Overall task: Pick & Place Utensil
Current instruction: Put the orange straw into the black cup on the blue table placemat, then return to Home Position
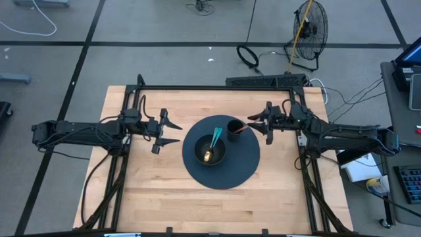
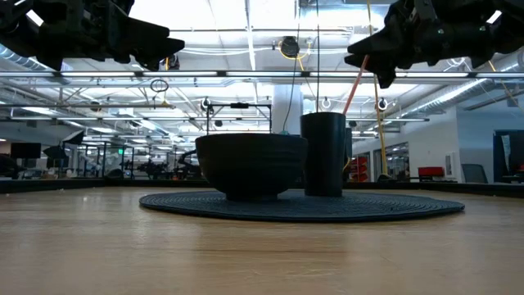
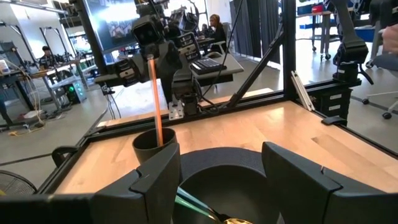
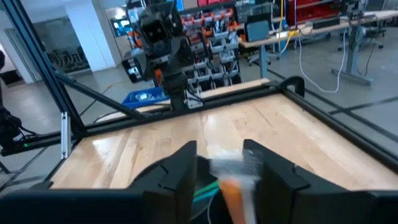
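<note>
A dark round mat (image 1: 245,166) lies mid-table and carries a dark bowl (image 1: 200,153) and a dark cup (image 1: 234,125). Two teal utensils lean in the bowl. An orange utensil (image 2: 354,86) stands tilted in the cup, its lower end inside and its upper end rising toward the table's right. My right gripper (image 1: 250,126) hovers level just right of the cup, open, with that upper end (image 4: 233,190) between its fingers. My left gripper (image 1: 174,131) waits open and level, left of the bowl, above the table, holding nothing. My right gripper has the orange utensil's upper end (image 4: 231,186) between its two level fingers, which come from the table's right. That end is blurred, and I cannot tell whether either finger touches it. The utensil's lower end sits inside the cup (image 2: 323,152).
The small gold head of a teal utensil lies in the bowl. A dark metal frame (image 1: 217,87) runs along the table's far edge and down both sides. Bare wood spreads in front of the mat toward the near edge.
</note>
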You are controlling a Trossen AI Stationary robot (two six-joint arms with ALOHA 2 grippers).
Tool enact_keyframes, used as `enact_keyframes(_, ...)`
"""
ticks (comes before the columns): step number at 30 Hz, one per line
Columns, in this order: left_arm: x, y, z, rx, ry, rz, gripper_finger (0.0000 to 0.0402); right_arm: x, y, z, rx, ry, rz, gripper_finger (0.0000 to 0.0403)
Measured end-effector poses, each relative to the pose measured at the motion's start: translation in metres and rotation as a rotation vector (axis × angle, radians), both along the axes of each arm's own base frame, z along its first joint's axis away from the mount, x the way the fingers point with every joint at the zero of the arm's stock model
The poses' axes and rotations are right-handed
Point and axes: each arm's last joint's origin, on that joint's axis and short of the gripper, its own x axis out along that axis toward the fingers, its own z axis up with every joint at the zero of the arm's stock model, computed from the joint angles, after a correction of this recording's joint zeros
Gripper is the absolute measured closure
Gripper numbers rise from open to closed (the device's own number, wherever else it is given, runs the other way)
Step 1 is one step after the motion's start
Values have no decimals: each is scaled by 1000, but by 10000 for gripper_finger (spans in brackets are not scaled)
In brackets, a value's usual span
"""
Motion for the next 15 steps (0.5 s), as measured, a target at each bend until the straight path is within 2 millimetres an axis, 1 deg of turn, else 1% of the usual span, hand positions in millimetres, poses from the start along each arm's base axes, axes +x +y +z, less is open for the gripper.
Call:
enact_keyframes(7,0,0,-3,-7,27,0,169,0,0,6,-40,-61,1,235)
enact_keyframes(15,0,0,-3,-8,29,0,169,-3,2,17,-78,-158,57,216)
